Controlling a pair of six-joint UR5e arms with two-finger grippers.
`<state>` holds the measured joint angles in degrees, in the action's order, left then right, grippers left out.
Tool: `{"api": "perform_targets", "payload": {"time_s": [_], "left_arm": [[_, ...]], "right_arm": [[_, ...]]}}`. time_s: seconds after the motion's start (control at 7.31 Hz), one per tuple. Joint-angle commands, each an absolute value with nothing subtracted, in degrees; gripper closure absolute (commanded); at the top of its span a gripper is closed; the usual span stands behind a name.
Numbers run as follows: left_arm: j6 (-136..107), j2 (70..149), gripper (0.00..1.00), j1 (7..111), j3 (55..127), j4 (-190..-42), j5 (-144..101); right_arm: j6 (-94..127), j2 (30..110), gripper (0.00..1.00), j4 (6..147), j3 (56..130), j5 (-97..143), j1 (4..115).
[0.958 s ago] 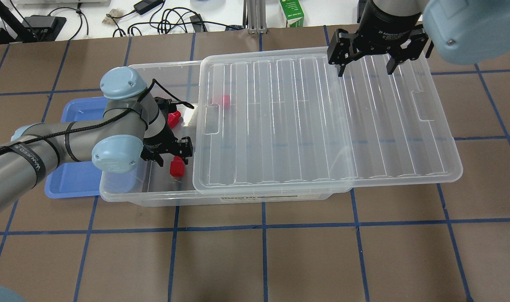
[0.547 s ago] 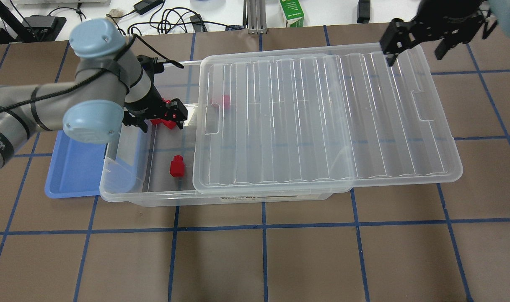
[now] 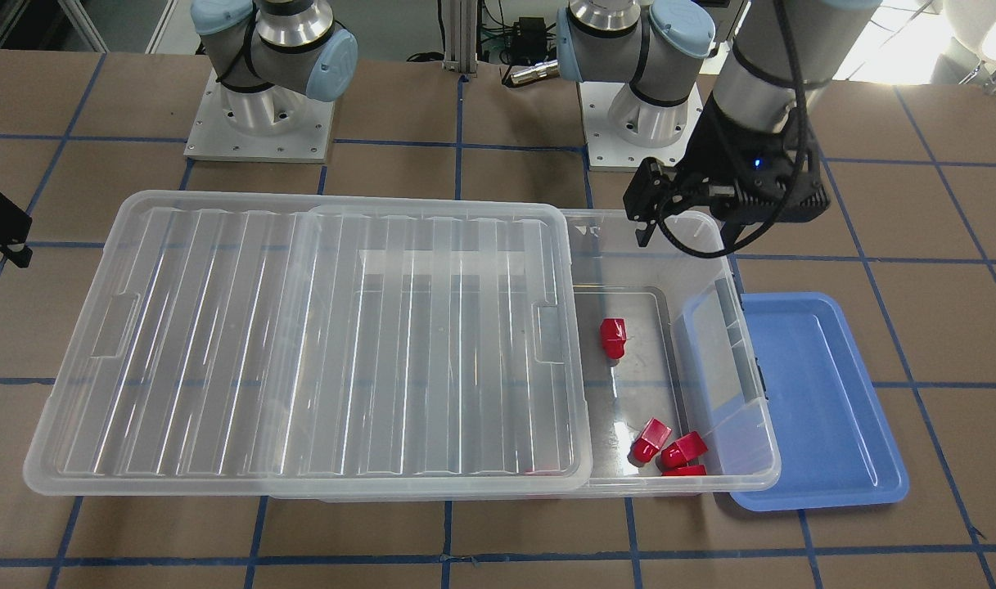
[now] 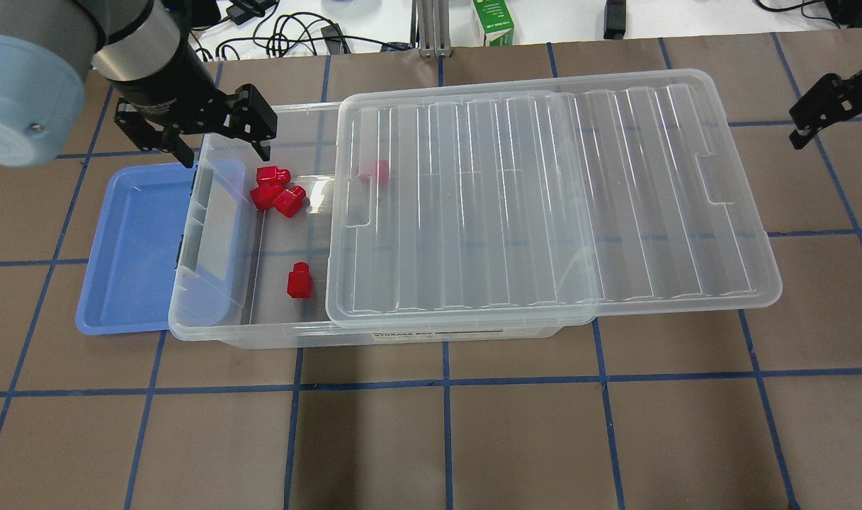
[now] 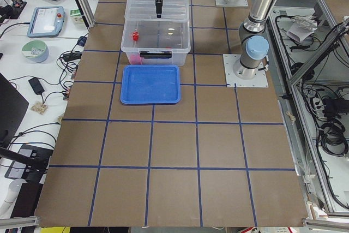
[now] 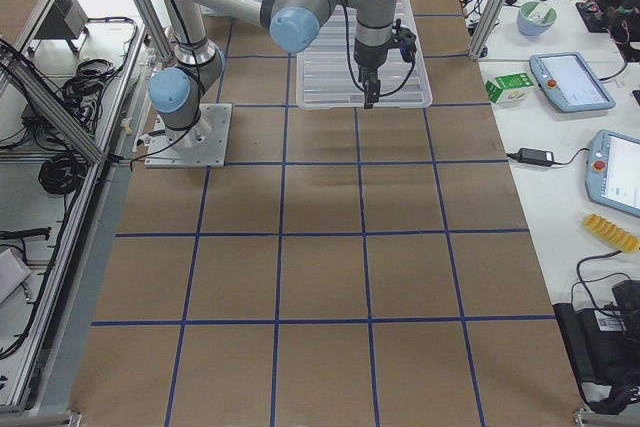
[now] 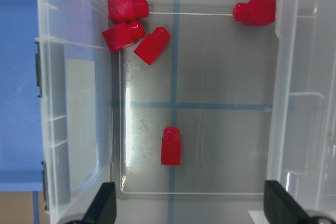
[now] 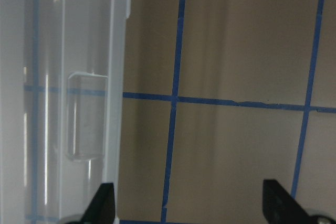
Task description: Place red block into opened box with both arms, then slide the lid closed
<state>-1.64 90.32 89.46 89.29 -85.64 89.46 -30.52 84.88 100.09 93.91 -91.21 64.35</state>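
Two grippers, overhead view: the left gripper (image 4: pixel 223 150) hangs spread and empty over the far left corner of the box (image 4: pixel 261 331); the right gripper (image 4: pixel 834 134), also spread, is past the lid (image 4: pixel 544 212), which covers most of the box.
Left wrist view: five red blocks (image 7: pixel 171 146) lie on the box floor, three clustered.
Right wrist view: spread fingers (image 8: pixel 102 205) above the table (image 8: pixel 236 51), beside the lid's edge.

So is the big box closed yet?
No, partly open. The lid leaves the box uncovered near the blue tray, red blocks showing.
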Motion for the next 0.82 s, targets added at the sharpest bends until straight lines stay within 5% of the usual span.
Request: {"api": "perform_targets", "payload": {"time_s": [0.0,0.68], "left_arm": [[-1.1,87.3,0.00,87.3,88.9,-86.5,91.1],[-1.7,88.9,0.00,88.4,88.9,-87.5,90.8]], "right_arm": [[-31.3,84.6,0.00,115.1,106.8,-92.2,62.9],[-27.0,85.3,0.00,114.9,106.9,-89.3,65.7]]}}
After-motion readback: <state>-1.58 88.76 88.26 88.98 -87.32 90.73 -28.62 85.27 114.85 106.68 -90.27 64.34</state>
